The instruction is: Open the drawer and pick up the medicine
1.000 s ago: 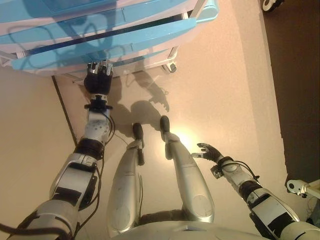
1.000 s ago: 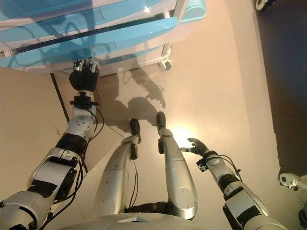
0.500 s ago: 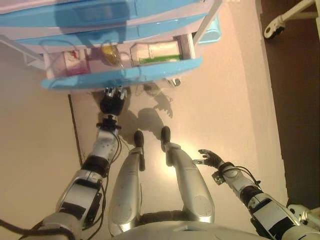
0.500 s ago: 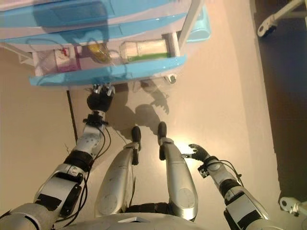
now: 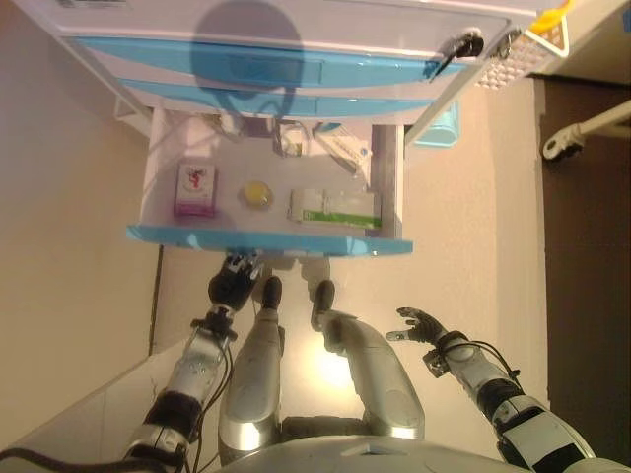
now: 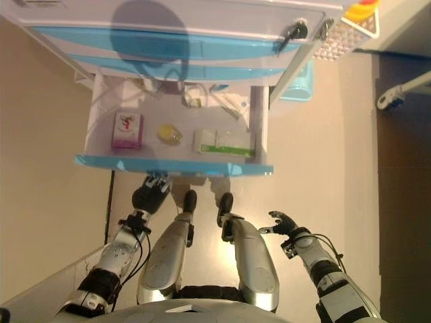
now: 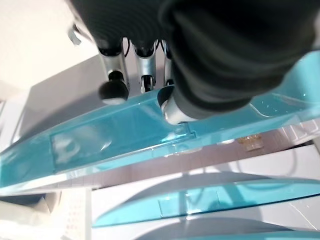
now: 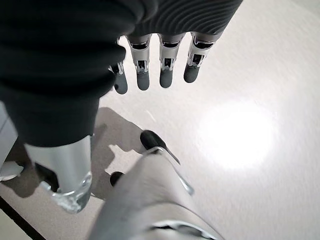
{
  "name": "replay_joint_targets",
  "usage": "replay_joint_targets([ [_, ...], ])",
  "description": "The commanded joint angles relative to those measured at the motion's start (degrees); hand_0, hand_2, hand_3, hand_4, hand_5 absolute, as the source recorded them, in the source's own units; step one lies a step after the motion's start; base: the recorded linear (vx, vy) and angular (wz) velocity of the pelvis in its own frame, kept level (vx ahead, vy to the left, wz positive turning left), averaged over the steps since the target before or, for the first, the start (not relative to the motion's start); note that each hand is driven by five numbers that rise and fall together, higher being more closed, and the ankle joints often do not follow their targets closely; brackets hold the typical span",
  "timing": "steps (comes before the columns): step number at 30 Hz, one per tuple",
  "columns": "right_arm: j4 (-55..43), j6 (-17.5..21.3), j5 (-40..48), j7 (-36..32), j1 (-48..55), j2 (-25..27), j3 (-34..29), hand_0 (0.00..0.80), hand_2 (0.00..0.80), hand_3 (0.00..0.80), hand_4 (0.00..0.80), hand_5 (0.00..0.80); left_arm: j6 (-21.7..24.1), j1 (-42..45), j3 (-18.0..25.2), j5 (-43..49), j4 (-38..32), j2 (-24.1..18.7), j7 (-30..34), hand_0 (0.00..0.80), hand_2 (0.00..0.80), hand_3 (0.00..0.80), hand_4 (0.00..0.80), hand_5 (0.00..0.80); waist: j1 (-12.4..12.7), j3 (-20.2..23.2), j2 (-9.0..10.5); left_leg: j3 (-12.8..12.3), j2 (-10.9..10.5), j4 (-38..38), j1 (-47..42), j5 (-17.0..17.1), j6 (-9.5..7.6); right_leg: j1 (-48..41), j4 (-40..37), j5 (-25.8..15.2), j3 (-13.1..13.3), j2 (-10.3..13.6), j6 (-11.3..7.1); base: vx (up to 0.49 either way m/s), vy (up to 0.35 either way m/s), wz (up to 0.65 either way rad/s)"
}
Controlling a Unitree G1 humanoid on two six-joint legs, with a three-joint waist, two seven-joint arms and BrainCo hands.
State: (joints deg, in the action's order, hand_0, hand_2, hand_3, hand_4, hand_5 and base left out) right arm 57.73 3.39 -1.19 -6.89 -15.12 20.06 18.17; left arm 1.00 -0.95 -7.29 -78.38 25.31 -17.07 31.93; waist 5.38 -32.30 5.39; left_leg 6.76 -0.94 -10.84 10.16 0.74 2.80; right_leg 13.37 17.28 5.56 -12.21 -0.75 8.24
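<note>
The left hand (image 5: 233,284) curls its fingers (image 7: 114,85) under the blue front lip of the drawer (image 5: 266,239), thumb against that lip, holding it pulled out of the cabinet (image 5: 296,69). Inside, a pink box (image 5: 194,189) lies near the drawer's left wall, a yellow round item (image 5: 256,195) sits mid-floor, and the green-and-white medicine box (image 5: 335,208) rests by the right wall (all three apart). The right hand (image 5: 422,325) hangs low over the floor, fingers (image 8: 167,70) relaxed and spread, holding nothing.
</note>
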Motion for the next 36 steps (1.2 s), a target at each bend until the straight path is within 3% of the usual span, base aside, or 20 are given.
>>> replay_joint_targets([
  [1,4.32,-0.76,-1.27,-1.34,7.45,4.29,-0.88,0.0,0.0,0.0,0.0,0.0,9.71,0.32,15.66,-1.13,-25.83,-9.54,13.15,0.7,0.7,0.7,0.7,0.7,5.07,14.4,-7.41,0.4,-5.4,-0.79,1.16,-1.46,-3.93,-7.04,-1.32,2.32,-0.31,4.09,-5.02,0.125,0.039,0.24],
  [3,4.77,-1.27,-1.71,-1.68,8.28,4.05,-1.63,0.0,0.0,0.0,0.0,0.0,7.94,2.89,17.82,-0.56,-28.34,-10.46,13.01,0.706,0.706,0.706,0.706,0.706,5.68,16.3,-7.53,1.07,-5.51,1.08,-1.08,-1.33,-3.87,-9.27,-3.22,1.98,-0.44,4.31,-5.49,0.125,0.035,0.24],
  [6,5.0,-1.88,-2.24,-2.15,9.51,3.5,-2.57,0.0,0.0,0.0,0.0,0.0,6.98,6.22,20.4,1.69,-30.68,-11.52,12.02,0.791,0.791,0.791,0.791,0.791,6.4,18.73,-7.56,1.51,-5.7,2.81,-3.19,-1.1,-3.86,-11.5,-5.18,1.44,-0.59,4.39,-5.92,0.126,0.037,0.11],
  [11,7.13,-1.45,-2.22,-2.3,10.85,2.19,-3.51,0.0,0.0,0.0,0.0,0.0,3.78,9.11,22.96,2.51,-31.89,-12.75,11.48,0.8,0.8,0.8,0.8,0.8,7.14,21.52,-7.47,1.85,-5.9,5.08,-6.21,-1.0,-4.2,-14.2,-7.51,0.66,-1.0,4.24,-6.36,0.111,0.036,0.05],
  [16,8.86,-0.45,-1.95,-2.17,11.74,1.63,-4.34,0.0,0.0,0.0,0.0,0.0,1.79,10.12,23.89,2.86,-30.83,-13.51,9.55,0.8,0.8,0.8,0.8,0.8,7.07,22.53,-7.43,2.01,-6.05,6.94,-8.3,-0.89,-4.71,-15.57,-9.01,-0.11,-0.93,4.1,-6.85,0.06,0.035,0.02],
  [21,9.34,0.4,-1.69,-1.93,12.45,1.78,-5.18,0.0,0.0,0.0,0.0,0.0,0.69,10.99,22.39,9.13,-26.46,-14.17,5.59,0.8,0.8,0.8,0.8,0.8,6.42,23.1,-7.34,1.71,-5.88,8.52,-9.56,-0.57,-5.14,-15.95,-9.95,-1.11,-0.43,3.95,-7.5,0.053,0.037,0.01],
  [22,9.47,0.78,-1.69,-2.13,12.6,2.03,-5.53,0.0,0.0,0.0,0.0,0.0,0.33,11.17,21.54,11.23,-24.89,-14.14,4.54,0.599,0.599,0.599,0.599,0.599,6.14,23.16,-7.32,1.59,-5.76,9.07,-9.86,-0.41,-5.2,-15.9,-10.13,-1.42,-0.23,3.87,-7.72,0.059,0.039,0.01],
  [24,9.48,1.17,-1.48,-2.28,12.81,2.29,-5.96,0.0,0.0,0.0,0.0,0.0,-0.22,11.41,20.27,14.95,-23.21,-14.28,2.14,0.549,0.549,0.549,0.549,0.549,5.83,23.19,-7.35,1.48,-5.54,10.02,-10.23,0.03,-5.25,-15.84,-10.39,-1.82,0.0,3.71,-7.94,0.054,0.032,0.0],
  [25,9.42,1.39,-1.19,-2.39,12.86,2.51,-6.11,0.0,0.0,0.0,0.0,0.0,-0.67,11.53,19.35,17.17,-22.18,-14.23,0.62,0.408,0.408,0.408,0.408,0.408,5.62,23.16,-7.41,1.34,-5.36,10.46,-10.38,0.31,-5.26,-15.75,-10.51,-2.05,0.19,3.62,-8.05,0.041,0.028,-0.04],
  [26,9.48,1.9,-1.06,-2.49,12.96,2.63,-6.32,0.0,0.0,0.0,0.0,0.0,-1.19,11.49,17.62,20.35,-20.32,-14.26,-0.65,0.0,0.0,0.0,0.0,0.0,5.31,23.11,-7.44,1.09,-5.1,11.2,-10.48,0.69,-5.22,-15.54,-10.63,-2.28,0.26,3.49,-8.22,0.031,0.029,-0.03],
  [29,9.68,2.83,-0.74,-2.73,12.93,3.13,-7.1,0.0,0.0,0.0,0.0,0.0,-2.12,10.68,13.44,26.65,-14.6,-14.08,-4.74,0.0,0.0,0.0,0.0,0.0,4.41,22.99,-7.42,0.32,-4.91,11.67,-10.26,0.92,-5.39,-14.8,-10.71,-2.71,0.79,3.35,-8.57,0.003,0.012,0.0],
  [32,9.98,3.69,-1.06,-3.35,12.53,3.72,-6.99,0.0,0.0,0.0,0.0,0.0,-1.36,8.08,9.23,32.8,-4.84,-13.77,-10.75,0.0,0.0,0.0,0.0,0.0,2.94,22.2,-7.13,-1.23,-4.89,10.18,-9.64,0.11,-5.92,-13.41,-9.71,-2.93,1.87,3.44,-8.77,0.002,0.037,-0.02],
  [36,10.47,4.88,-1.97,-3.72,12.26,3.82,-7.21,0.0,0.0,0.0,0.0,0.0,0.74,4.13,6.94,39.25,10.32,-11.85,-16.93,0.0,0.0,0.0,0.0,0.0,0.95,21.29,-6.63,-2.91,-4.75,9.27,-9.74,-0.69,-6.4,-12.5,-8.84,-3.2,3.34,3.34,-9.16,0.026,0.033,-0.18],
])
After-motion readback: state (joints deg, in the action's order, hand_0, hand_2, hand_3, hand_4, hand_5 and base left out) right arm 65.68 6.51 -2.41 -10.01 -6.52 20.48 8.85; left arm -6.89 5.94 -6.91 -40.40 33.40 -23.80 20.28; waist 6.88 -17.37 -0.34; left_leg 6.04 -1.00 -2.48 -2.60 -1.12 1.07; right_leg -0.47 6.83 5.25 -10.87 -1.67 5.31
